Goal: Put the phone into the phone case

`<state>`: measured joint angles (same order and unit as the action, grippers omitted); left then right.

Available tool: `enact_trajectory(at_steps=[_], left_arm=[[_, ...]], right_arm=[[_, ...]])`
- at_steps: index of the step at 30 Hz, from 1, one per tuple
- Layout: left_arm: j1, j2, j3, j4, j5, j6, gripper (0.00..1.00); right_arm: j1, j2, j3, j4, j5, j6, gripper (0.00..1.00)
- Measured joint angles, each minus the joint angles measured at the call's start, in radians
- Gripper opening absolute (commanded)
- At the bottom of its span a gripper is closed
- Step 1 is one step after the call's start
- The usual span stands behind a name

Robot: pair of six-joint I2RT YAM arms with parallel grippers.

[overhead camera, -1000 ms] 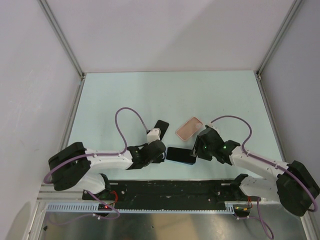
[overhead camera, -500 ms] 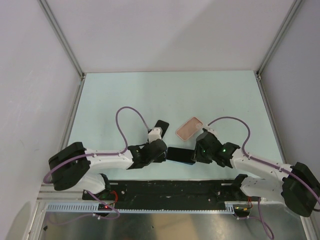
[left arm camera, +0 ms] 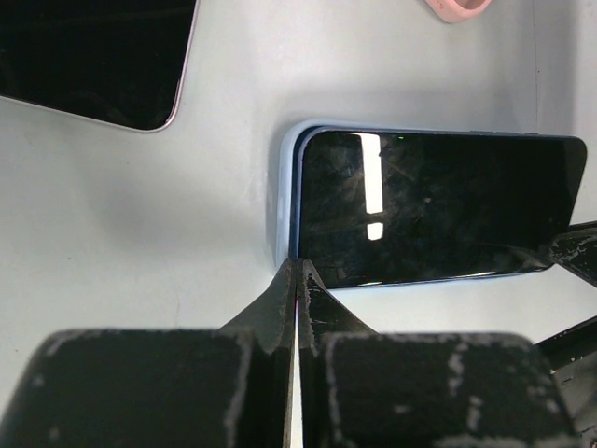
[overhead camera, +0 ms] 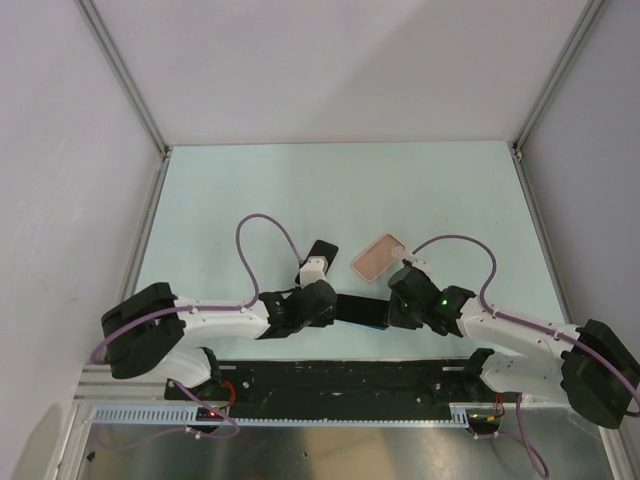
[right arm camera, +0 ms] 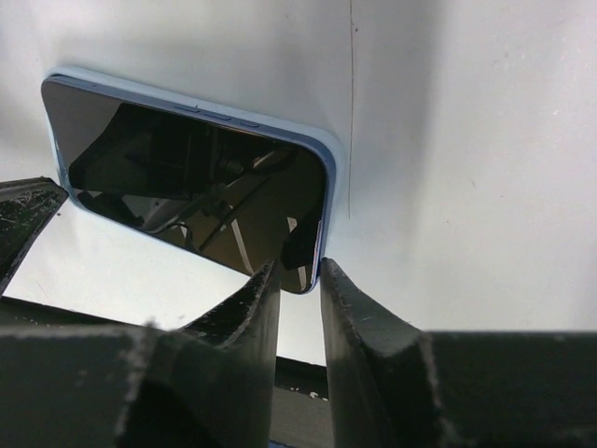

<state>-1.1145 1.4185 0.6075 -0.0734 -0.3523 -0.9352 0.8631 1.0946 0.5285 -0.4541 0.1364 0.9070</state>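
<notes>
The phone (overhead camera: 361, 310) lies screen up near the table's front edge, its light blue rim showing in both wrist views (left arm camera: 429, 205) (right arm camera: 187, 187). My left gripper (overhead camera: 326, 303) (left arm camera: 298, 269) is shut and empty, with its tips against the phone's left end. At the right end, my right gripper (overhead camera: 393, 306) (right arm camera: 298, 275) has its jaws narrowly apart. They straddle that end's corner, one finger over the screen and one outside the rim. The phone case (overhead camera: 380, 257) is a salmon-pink shell lying empty behind the phone, and its rim (left arm camera: 457, 9) peeks into the left wrist view.
A black slab (overhead camera: 320, 252) (left arm camera: 93, 56) with a pale pinkish rim lies left of the case, behind my left gripper. The black rail (overhead camera: 340, 380) runs along the near edge just in front of the phone. Grey walls enclose the pale table (overhead camera: 330, 190).
My right gripper has shifted slightly toward the front at the phone's right end and its jaws have narrowed round it. The left gripper stays shut at the left end.
</notes>
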Motion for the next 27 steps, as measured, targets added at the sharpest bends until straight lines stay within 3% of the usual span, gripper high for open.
enact_trajectory(at_steps=[27], left_arm=[[-0.032,-0.017,0.02,0.002,-0.003,-0.006,0.0]], right_arm=[[0.05,0.073,0.01,0.016,0.042,0.021,0.1]])
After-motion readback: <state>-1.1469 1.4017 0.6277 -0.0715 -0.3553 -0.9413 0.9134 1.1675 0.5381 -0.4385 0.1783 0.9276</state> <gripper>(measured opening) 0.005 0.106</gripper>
